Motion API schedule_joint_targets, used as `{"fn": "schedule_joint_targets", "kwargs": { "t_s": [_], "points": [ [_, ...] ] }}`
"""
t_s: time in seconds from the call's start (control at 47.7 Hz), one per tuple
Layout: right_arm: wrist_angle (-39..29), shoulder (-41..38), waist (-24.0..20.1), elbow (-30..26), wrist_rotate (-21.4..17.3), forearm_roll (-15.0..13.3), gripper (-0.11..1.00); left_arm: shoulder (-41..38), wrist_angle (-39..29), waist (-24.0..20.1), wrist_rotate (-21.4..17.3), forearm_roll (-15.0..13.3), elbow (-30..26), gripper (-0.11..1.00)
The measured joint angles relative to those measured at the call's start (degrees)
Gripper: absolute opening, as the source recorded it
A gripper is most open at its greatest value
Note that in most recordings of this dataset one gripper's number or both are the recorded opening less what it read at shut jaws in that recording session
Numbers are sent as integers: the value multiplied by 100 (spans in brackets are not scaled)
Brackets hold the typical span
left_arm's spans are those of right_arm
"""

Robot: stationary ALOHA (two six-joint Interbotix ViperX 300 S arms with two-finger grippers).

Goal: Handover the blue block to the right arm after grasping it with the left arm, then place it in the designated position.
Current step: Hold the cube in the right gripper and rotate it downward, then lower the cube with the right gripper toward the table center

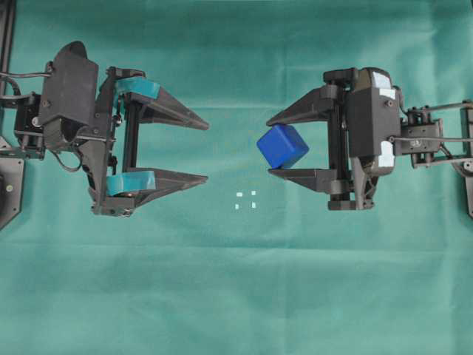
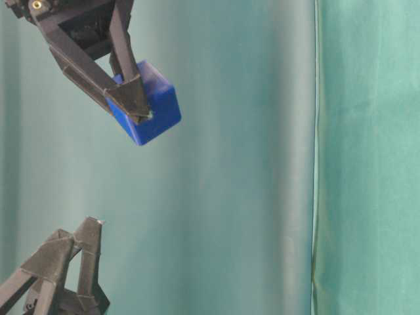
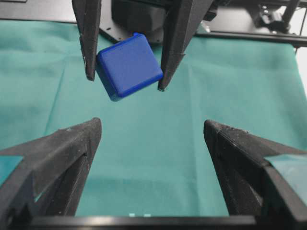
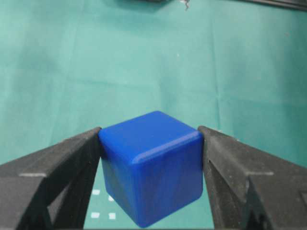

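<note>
The blue block (image 1: 282, 146) hangs tilted above the green cloth, pinched between the two plain black fingers of my right gripper (image 1: 269, 146). In the right wrist view the block (image 4: 151, 165) fills the gap, with both fingers pressed on its sides. My left gripper (image 1: 208, 151), with teal-banded fingers, is open wide and empty, its tips a short way left of the block. From the left wrist the block (image 3: 129, 64) shows ahead of my open left gripper (image 3: 152, 124). The designated position (image 1: 245, 200), small white marks in a square, lies on the cloth below and left of the block.
Green cloth (image 1: 236, 296) covers the whole table. Black arm bases and frame parts stand at the left edge (image 1: 9, 177) and right edge (image 1: 467, 163). A cloth backdrop with a vertical seam (image 2: 315, 157) hangs behind.
</note>
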State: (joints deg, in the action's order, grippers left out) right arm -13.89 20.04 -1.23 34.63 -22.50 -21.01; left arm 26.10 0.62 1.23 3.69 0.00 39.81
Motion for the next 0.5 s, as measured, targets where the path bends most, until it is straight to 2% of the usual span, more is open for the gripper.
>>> {"fn": "schedule_joint_targets", "kwargs": {
  "t_s": [0.503],
  "points": [
    [18, -114, -26, -9, -9, 18, 65, -9, 9, 0, 0, 0, 0, 100]
  ]
}}
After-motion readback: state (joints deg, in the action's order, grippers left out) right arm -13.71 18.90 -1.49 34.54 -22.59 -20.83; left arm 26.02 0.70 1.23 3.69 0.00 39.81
